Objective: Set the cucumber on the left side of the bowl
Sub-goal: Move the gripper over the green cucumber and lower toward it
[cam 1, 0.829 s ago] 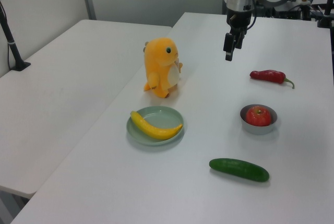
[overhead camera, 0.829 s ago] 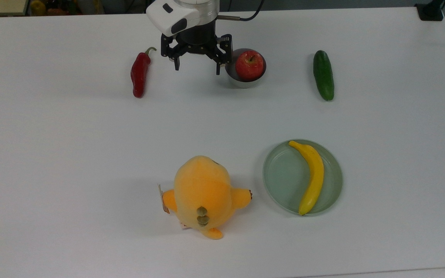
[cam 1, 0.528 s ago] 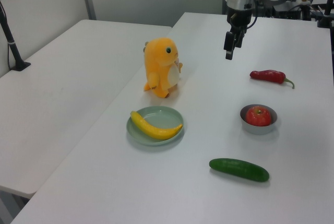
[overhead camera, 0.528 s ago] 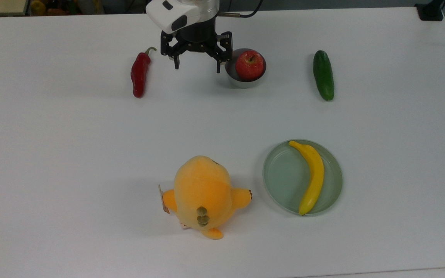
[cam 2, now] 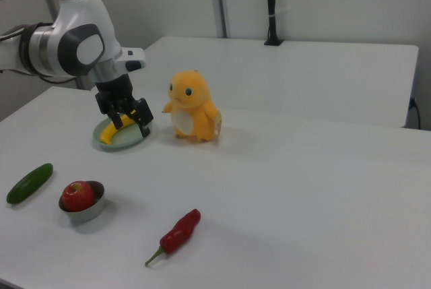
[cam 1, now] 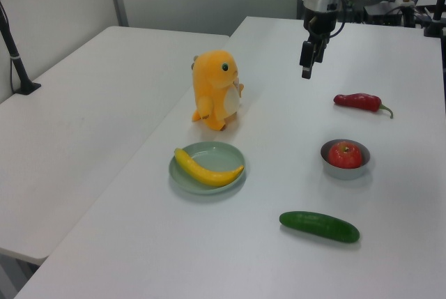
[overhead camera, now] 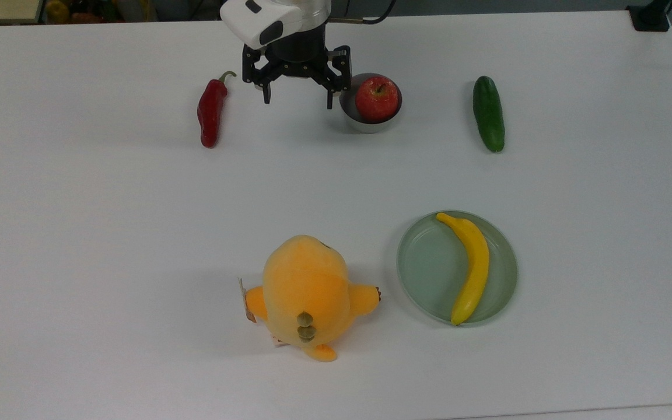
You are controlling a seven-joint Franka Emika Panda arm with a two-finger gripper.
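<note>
1. Black two-finger gripper [overhead camera: 297, 98] hangs above the white table [overhead camera: 108, 204] with its fingers spread wide and nothing between them; in the top view it sits just to the left of the bowl [overhead camera: 365, 123], between the bowl and the red chili pepper [overhead camera: 210, 112].
2. In the left view the gripper [cam 1: 306, 70] is raised clear of the tabletop, beyond the bowl [cam 1: 345, 169].
3. The cucumber [overhead camera: 488, 114] lies flat on the table well to the bowl's right in the top view, on the far side of the bowl from the gripper and well apart from it.
4. In the left view the cucumber [cam 1: 319, 226] lies nearer the camera than the bowl; in the right view the cucumber [cam 2: 29, 182] lies to the left of the bowl [cam 2: 84, 211].
5. The grey metal bowl holds a red apple [overhead camera: 377, 98].
6. Below the bowl in the top view, a pale green plate [overhead camera: 429, 274] carries a yellow banana [overhead camera: 471, 266], and an orange plush toy [overhead camera: 305, 294] stands beside the plate.
7. A second white table [cam 1: 77, 118] stands alongside, with pale walls behind.
8. In the top view the arm's white housing [overhead camera: 275, 20] is cut off by the upper edge, and the gripper covers the bowl's left rim.
9. In the right view the gripper [cam 2: 130, 118] overlaps the plate [cam 2: 128, 141] and banana, hiding part of both.
</note>
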